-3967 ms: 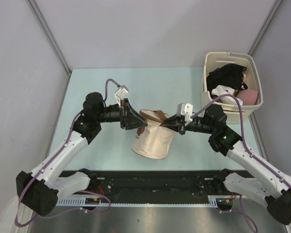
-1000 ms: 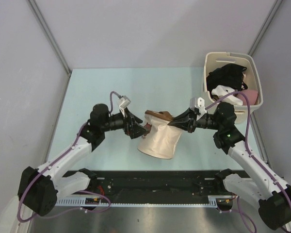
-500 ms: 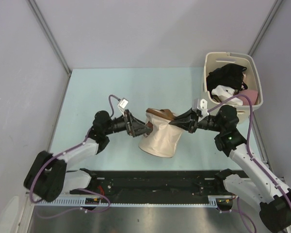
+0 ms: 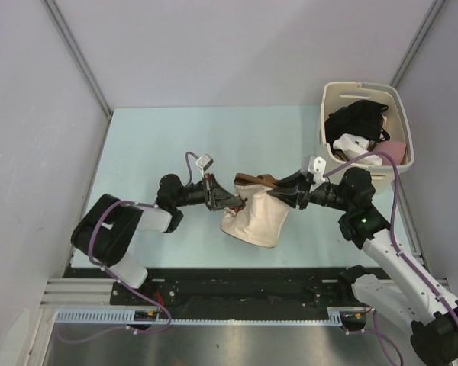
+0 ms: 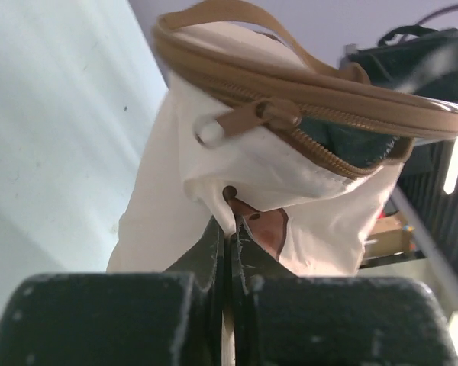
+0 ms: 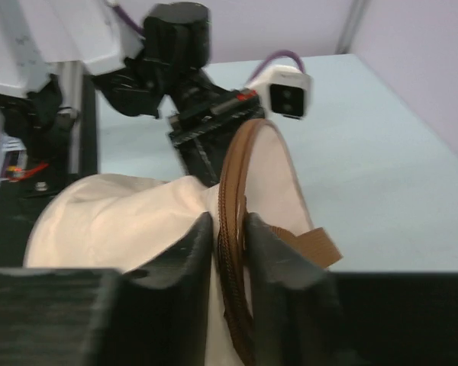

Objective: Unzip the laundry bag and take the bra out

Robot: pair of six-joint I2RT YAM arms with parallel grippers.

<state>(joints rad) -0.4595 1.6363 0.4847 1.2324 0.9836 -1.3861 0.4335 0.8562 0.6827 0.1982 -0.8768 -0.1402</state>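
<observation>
The cream-beige laundry bag stands mid-table, its brown zipper rim on top. My left gripper is shut on a fold of the bag's cloth on its left side, just below the rim. The brown zipper pull hangs above my fingers. The zip is partly open and something dark shows in the gap. I cannot make out the bra. My right gripper is slightly open around the zipper rim at the bag's right side.
A rigid cream plastic basket stands at the back right corner, holding black and pink clothes. The right arm's cable runs over the basket's front rim. The black rail lies along the near edge.
My left arm has dropped low and stretched out toward the bag, now gripping its left side. The bag has shifted a little right and toward the near edge. My right gripper is loosening its hold.
</observation>
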